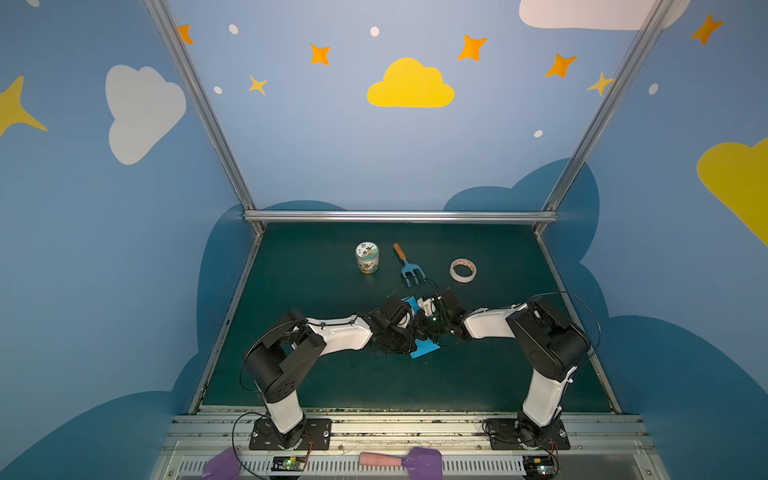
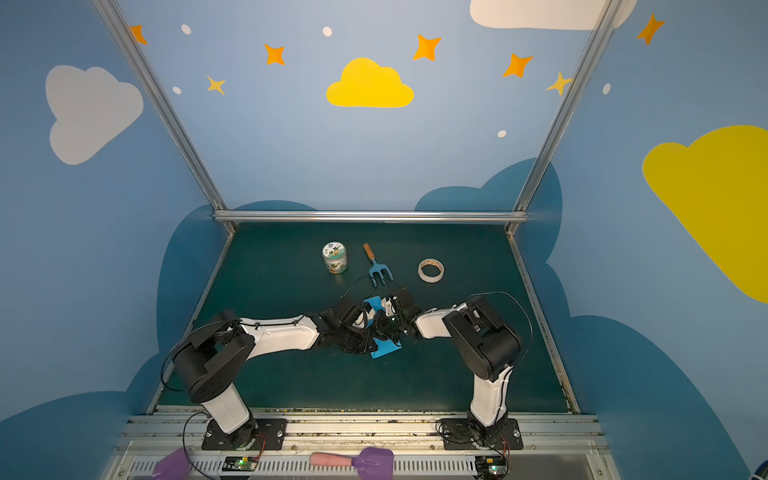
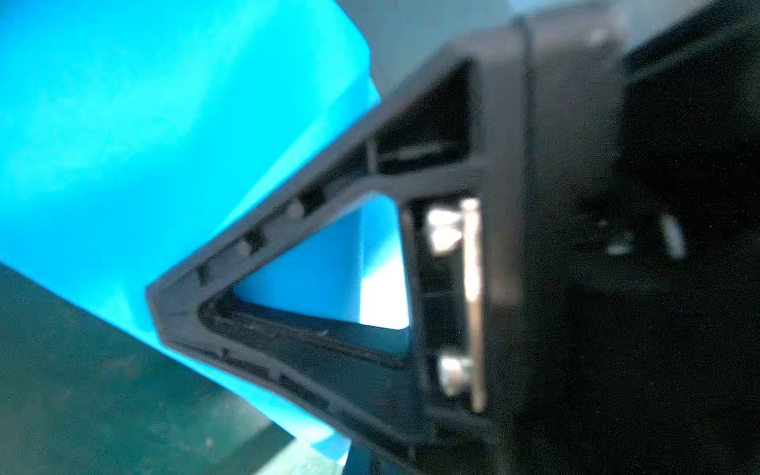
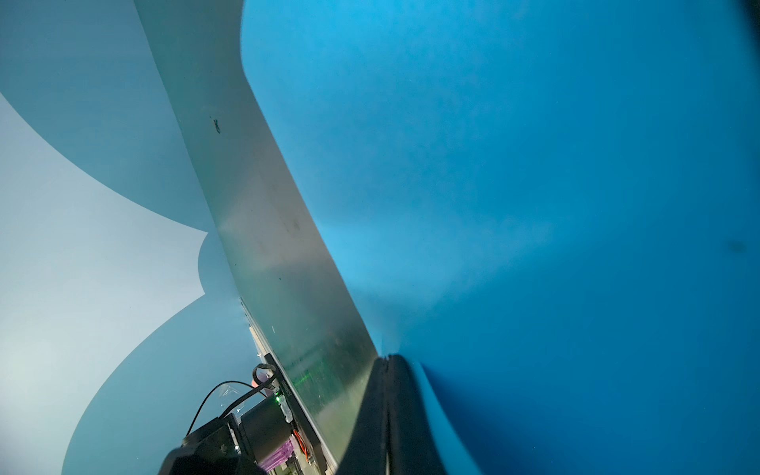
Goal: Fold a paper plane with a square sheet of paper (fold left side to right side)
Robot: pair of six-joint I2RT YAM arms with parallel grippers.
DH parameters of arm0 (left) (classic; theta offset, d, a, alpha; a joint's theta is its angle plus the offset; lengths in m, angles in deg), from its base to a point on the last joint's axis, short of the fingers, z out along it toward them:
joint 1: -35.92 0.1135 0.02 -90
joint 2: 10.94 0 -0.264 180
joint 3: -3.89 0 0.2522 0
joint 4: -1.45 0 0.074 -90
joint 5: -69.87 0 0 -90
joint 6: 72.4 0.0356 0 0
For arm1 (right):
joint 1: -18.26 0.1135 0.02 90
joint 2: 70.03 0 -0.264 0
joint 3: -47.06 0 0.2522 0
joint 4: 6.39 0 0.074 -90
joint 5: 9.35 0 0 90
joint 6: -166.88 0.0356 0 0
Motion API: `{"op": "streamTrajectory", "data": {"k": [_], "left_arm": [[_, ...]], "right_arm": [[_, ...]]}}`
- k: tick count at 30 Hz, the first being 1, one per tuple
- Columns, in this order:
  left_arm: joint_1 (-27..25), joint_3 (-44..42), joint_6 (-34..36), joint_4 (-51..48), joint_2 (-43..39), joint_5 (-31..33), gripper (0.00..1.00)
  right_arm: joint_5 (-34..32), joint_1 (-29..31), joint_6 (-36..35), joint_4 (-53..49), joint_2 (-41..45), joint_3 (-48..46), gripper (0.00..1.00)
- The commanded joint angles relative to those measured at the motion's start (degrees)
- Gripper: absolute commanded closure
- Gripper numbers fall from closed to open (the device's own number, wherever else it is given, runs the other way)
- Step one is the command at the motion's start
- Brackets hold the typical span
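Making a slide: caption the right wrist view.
Right end effector, shut, pinching the sky-blue paper sheet up close.

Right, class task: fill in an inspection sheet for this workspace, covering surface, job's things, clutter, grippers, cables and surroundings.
Surface: dark green mat, flat.
Job's things: blue paper sheet, bent up between the grippers, mostly hidden in both top views.
Clutter: printed jar, blue fork, tape roll, all behind the paper.
Grippers: right gripper shut on the sheet; left gripper shut, finger against the sheet, grip hidden.
Cables: black loops off both arms.
Surroundings: blue walls with clouds and stars; aluminium frame; purple scoops on the front rail.
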Motion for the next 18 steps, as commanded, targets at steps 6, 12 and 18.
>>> {"op": "streamTrajectory", "data": {"k": [6, 12, 18], "left_arm": [[-0.1, -1.7, 1.0, 0.3, 2.4, 1.5, 0.96], [-0.1, -3.0, 1.1, 0.7, 2.7, 1.5, 0.96], [-0.1, -4.0, 0.9, 1.2, 2.4, 1.5, 0.96]], "right_arm": [[-2.6, 0.6, 0.1, -6.1, -0.6, -2.5, 1.00], [-1.8, 0.3, -0.2, -7.5, 0.8, -1.0, 0.96], [-1.5, -3.0, -4.5, -14.1, 8.2, 3.6, 0.59]]}}
